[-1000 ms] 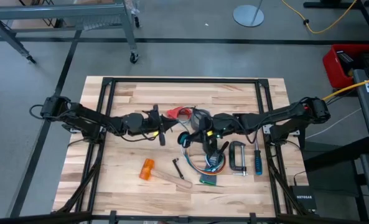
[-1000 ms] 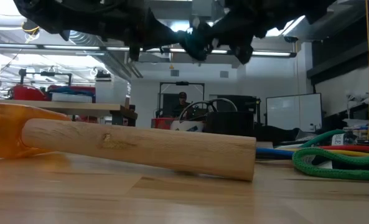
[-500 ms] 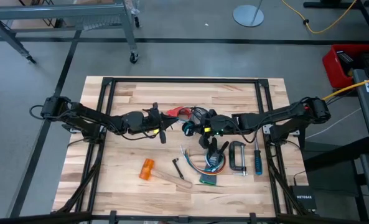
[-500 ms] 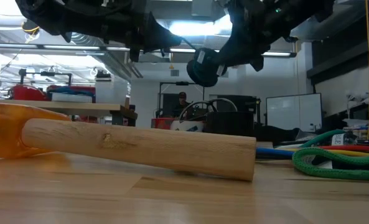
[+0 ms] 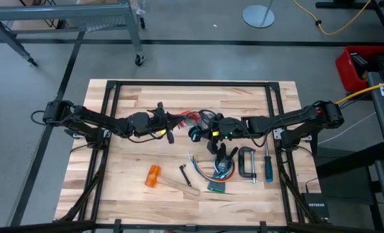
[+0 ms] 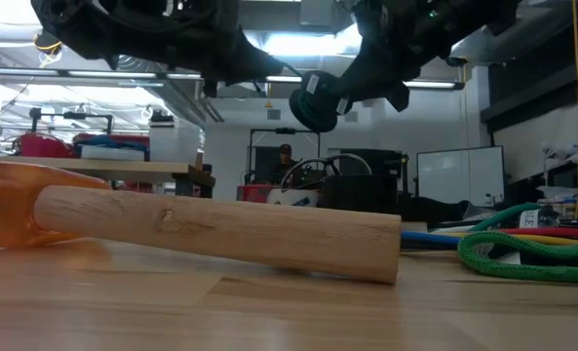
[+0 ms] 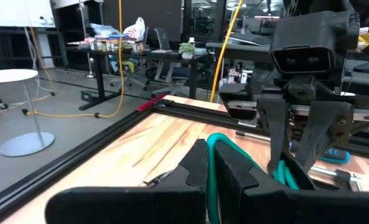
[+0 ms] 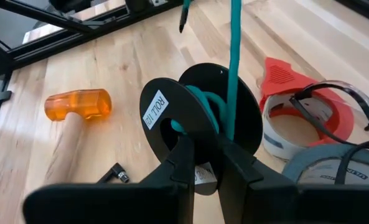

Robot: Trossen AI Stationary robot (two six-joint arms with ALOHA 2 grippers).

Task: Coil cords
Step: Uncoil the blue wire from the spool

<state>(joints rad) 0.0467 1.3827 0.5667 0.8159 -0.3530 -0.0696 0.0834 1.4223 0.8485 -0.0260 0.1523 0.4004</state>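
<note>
- While the two arms are meeting above the middle of the table [image 5: 127,97], a teal cord [image 8: 235,56] is being wound onto a black spool [image 8: 200,127], which is being held in the air.
- The spool is being gripped at its rim by the right gripper [image 8: 200,163], whose fingers are closed narrowly on the disc.
- The teal cord is being pinched by the left gripper [image 7: 207,163], whose fingers are fully closed around it; from there the cord is running across to the spool.
- For the winding to go well, the cord is best kept lightly taut between the grippers and laid turn beside turn between the flanges; slack is judged likely to let loops slip off the spool.
- Just under the grippers, a red plastic piece [image 8: 284,78] is lying against a tape roll [image 8: 299,134], with thin dark cords [image 8: 333,93] looping over it.
- Being counted on the table: one orange-headed mallet [image 5: 154,176], one C-clamp [image 5: 247,163], one blue-handled screwdriver [image 5: 267,169] and one bundle of coloured wires [image 5: 208,171]; one spool and two grippers are being counted.
</note>
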